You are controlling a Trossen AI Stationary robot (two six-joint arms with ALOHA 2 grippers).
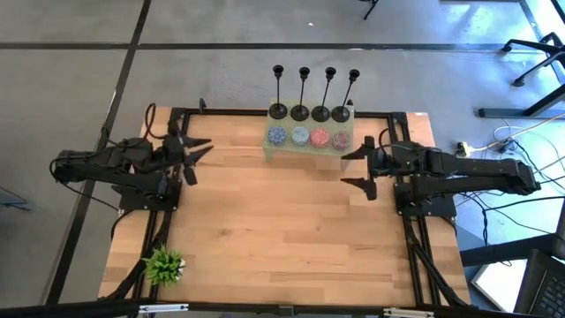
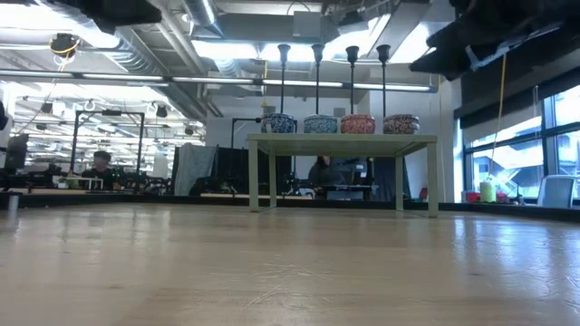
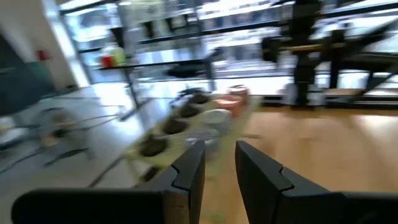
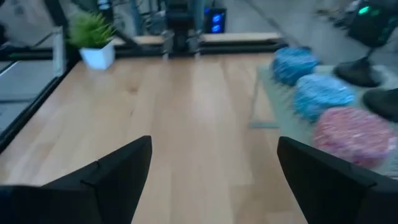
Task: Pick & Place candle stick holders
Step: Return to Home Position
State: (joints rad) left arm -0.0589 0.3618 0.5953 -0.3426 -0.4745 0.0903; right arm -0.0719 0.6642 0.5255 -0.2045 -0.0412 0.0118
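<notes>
Several black candle stick holders (image 1: 310, 112) stand in a row by their round bases on the far part of a small pale green stand (image 1: 309, 148), stems upright; the low view shows them too (image 2: 333, 81). My left gripper (image 1: 196, 159) hangs over the table's left side, its fingers (image 3: 219, 180) a little apart with nothing between them, pointing toward the stand. My right gripper (image 1: 356, 168) hangs wide open just right of the stand's right end, and its fingers (image 4: 214, 180) hold nothing.
Several round patterned bowls (image 1: 309, 137) sit on the stand in front of the holders, and they also show in the right wrist view (image 4: 323, 93). A small potted plant (image 1: 164, 265) stands at the near left corner. Bare wood lies between the arms.
</notes>
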